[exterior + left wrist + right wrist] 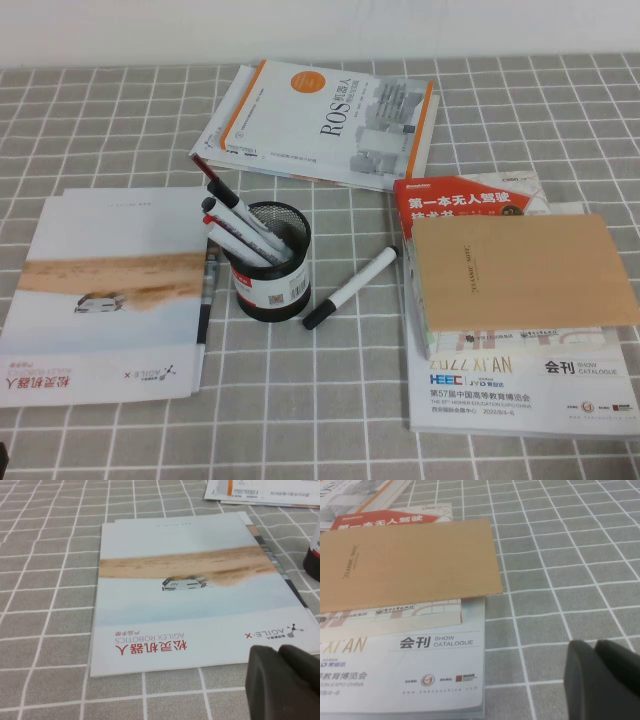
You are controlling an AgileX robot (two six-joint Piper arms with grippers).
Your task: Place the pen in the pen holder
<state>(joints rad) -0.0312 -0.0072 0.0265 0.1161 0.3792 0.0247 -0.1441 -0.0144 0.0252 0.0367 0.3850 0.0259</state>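
The pen (350,288), white-barrelled with a black cap and tail, lies on the checked cloth just right of the pen holder (272,262). The holder is a black mesh cup with a white-and-red label, and it holds several red-tipped markers (240,225). Its edge also shows in the left wrist view (313,562). Neither arm shows in the high view. My left gripper (278,652) is shut and empty, over the near edge of a brochure. My right gripper (594,647) is shut and empty, over bare cloth right of the catalogue.
A brochure (110,290) lies left of the holder, with the dark edge of another booklet showing from under its right edge. A ROS book (320,120) lies behind. A brown notebook (520,270) lies on stacked catalogues (520,385) at the right.
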